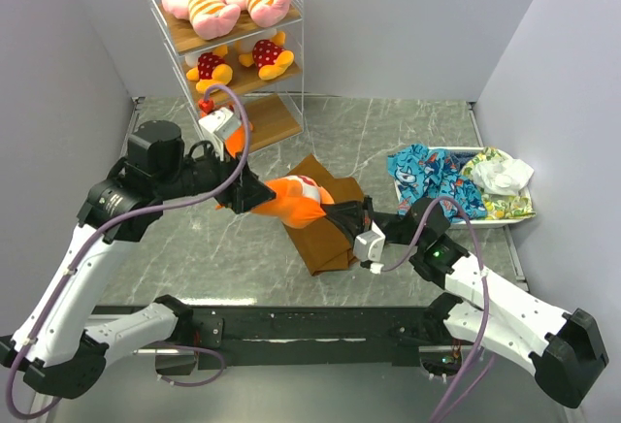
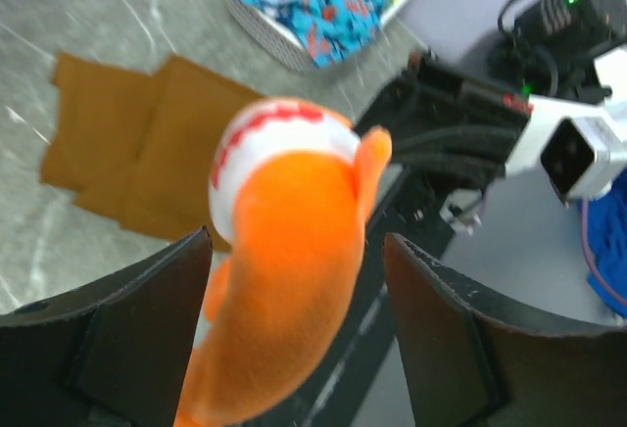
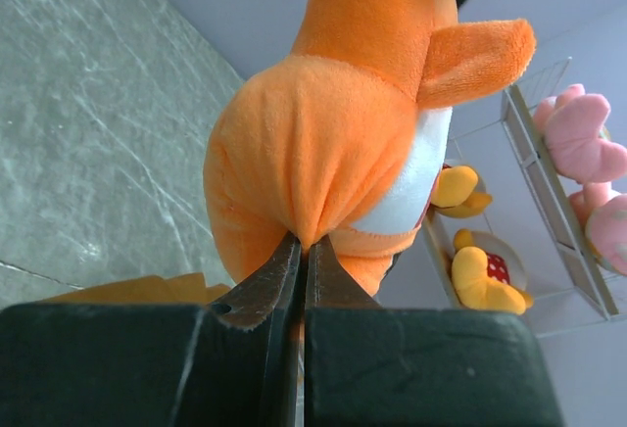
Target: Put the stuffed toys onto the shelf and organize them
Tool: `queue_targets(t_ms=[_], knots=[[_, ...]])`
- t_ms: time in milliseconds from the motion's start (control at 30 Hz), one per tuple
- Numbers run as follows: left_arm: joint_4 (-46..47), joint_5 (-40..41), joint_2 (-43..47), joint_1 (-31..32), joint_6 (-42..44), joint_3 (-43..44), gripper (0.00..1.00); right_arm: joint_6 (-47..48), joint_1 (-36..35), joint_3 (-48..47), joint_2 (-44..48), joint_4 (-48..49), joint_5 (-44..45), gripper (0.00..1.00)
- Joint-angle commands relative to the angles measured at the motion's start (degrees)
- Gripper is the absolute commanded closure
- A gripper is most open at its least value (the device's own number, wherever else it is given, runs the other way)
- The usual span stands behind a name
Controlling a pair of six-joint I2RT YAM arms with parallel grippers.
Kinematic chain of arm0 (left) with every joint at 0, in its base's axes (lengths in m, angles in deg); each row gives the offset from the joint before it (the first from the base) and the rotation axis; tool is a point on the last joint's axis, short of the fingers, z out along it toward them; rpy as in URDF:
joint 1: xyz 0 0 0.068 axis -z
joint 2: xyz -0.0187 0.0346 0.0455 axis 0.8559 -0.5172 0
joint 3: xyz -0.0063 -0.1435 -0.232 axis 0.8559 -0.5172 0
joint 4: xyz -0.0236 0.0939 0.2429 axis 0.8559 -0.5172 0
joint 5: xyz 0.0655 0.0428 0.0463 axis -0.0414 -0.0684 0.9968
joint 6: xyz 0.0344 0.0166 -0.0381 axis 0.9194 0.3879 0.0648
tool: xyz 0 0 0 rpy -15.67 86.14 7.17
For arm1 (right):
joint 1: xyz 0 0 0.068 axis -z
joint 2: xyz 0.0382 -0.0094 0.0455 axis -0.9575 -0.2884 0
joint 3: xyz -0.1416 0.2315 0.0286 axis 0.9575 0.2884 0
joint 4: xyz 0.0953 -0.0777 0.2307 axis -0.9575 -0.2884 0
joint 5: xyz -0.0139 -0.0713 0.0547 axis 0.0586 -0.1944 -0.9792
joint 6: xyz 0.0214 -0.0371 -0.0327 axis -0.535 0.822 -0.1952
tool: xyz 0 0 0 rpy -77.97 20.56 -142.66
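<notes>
While right hand (image 3: 302, 249) pinches it, orange shark (image 3: 323, 123) shows white, red-edged mouth.

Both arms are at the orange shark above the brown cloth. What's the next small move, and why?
Probably close the left gripper on the orange shark. Its fingers flank the body with a gap showing on one side, so it has no grip yet, while the right gripper is shut on only a pinch of the plush.

From above, the left arm (image 1: 184, 176) covers most of an orange toy (image 1: 240, 139) on the shelf's (image 1: 279, 123) bottom board. Up close, the orange shark (image 2: 284, 251) looks blurred, its lower body cut off.
</notes>
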Motion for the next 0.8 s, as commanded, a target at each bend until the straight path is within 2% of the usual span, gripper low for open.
queue_targets(t_ms=[0,67,100,167,200,233,267,300,333,433,467,533,567,633,667,767], knots=[[-2.8,-4.2,0.9,0.0,2.1,-0.8,0.31,1.6,-0.2,-1.6,0.5,4.9,1.3,1.00],[-3.5,-4.6,0.8,0.0,3.1,-1.3,0.47,0.6,-0.2,-1.8,0.1,5.8,1.6,1.00],[-3.4,-4.9,1.0,0.0,3.0,-1.9,0.67,0.2,-0.2,-1.9,-0.2,6.1,2.5,1.00],[-2.0,-4.4,1.2,0.1,2.7,-2.9,0.82,-1.2,-0.2,-2.4,-1.2,7.0,3.4,1.00],[-1.5,-3.8,1.8,0.0,2.7,-3.9,0.95,-2.1,-0.2,-2.7,-1.6,7.4,3.8,0.95],[-1.1,-3.3,2.0,0.0,2.7,-4.4,0.99,-3.3,-0.2,-3.0,-2.0,7.9,4.6,0.89],[-0.1,-2.3,2.3,0.1,2.7,-5.7,0.99,-7.0,-0.2,-3.0,-2.5,9.7,4.5,0.77],[0.4,-1.1,2.9,0.0,2.2,-6.5,0.99,-9.0,-0.2,-2.9,-2.6,11.0,3.9,0.57],[0.8,2.9,3.3,0.0,1.8,-7.3,0.99,-11.2,-0.2,-1.9,-2.7,12.8,2.4,0.52],[2.8,10.3,4.7,0.0,0.1,-11.3,0.99,-24.2,-0.3,0.7,-2.9,22.2,0.4,0.48],[3.5,11.8,5.2,0.1,-0.9,-13.6,0.99,-31.5,-0.4,1.5,-3.4,27.9,0.6,0.48],[6.4,14.1,6.8,0.1,-2.6,-15.9,0.99,-38.4,-0.4,2.6,-4.1,32.0,2.1,0.47],[7.4,17.0,8.3,0.0,-4.6,-18.1,0.99,-45.0,-0.4,2.2,-4.7,32.9,4.6,0.47],[10.1,21.0,9.8,0.1,-6.6,-20.3,0.99,-50.1,-0.4,-0.4,-5.1,30.9,6.3,0.47],[10.7,26.0,11.2,0.0,-8.7,-22.1,0.99,-53.4,-0.5,-1.4,-5.3,27.0,6.9,0.45],[11.1,32.8,14.4,-0.1,-11.7,-24.8,0.99,-58.2,-0.7,-5.9,-5.7,18.6,10.0,0.34]])
